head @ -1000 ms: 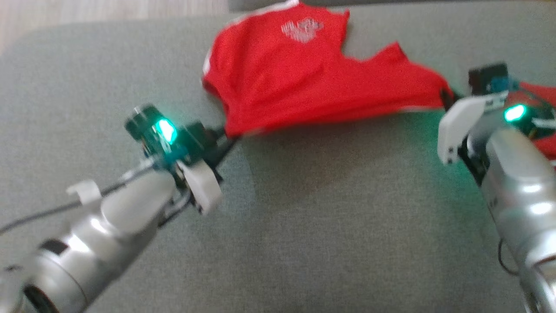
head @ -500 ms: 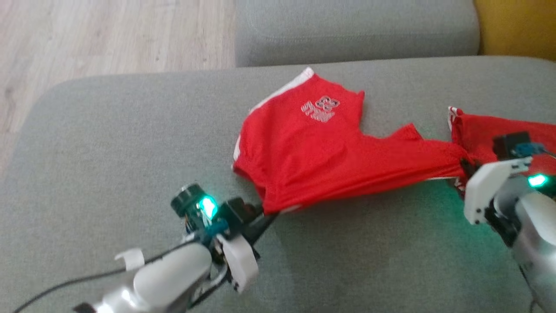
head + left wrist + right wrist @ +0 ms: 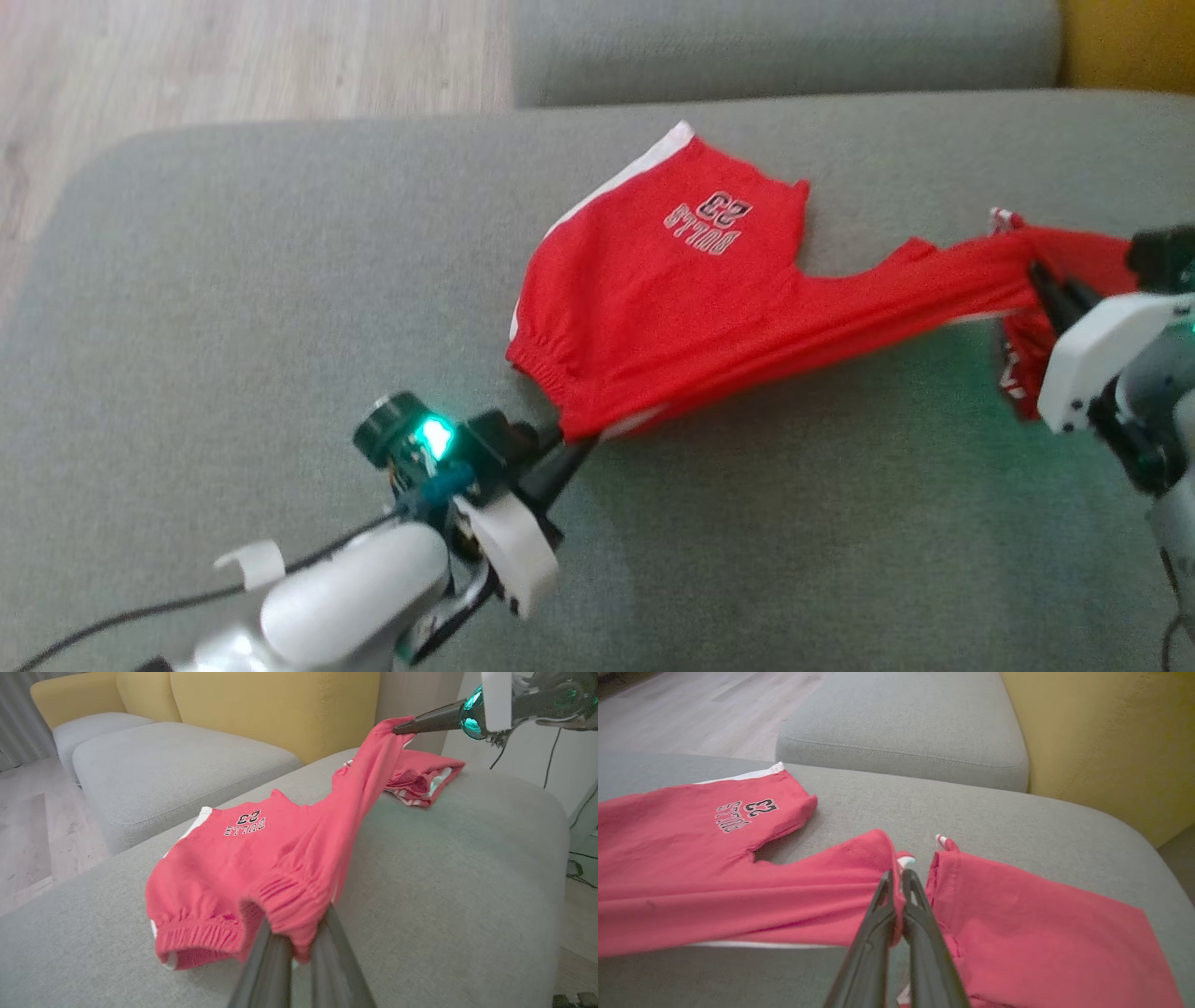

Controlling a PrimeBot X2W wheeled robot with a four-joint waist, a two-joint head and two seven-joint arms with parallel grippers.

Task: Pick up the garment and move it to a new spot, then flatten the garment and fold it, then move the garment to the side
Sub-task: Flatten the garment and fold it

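Pinching the gathered elastic edge of the garment between its two dark fingers, the left gripper is closed on the cloth at the lower middle of the head view. In the left wrist view the red fabric bunches over the fingertips and hides them in part.

The right gripper is closed as well, on another edge of the same garment. In the right wrist view its two fingers stand pressed together with a fold of red cloth between them.

Between the two grippers the garment is pulled into a tight, raised band, lifted a little from the grey cushion. The part with the print, which reads "BULLS 23", lies flat on the cushion, with a white stripe along its far edge.

More red cloth lies on the cushion just beside the right gripper. I cannot tell if it belongs to the same garment.

Behind the cushion is a second grey cushion. The wooden floor is at the upper left, and a yellow sofa stands further behind.
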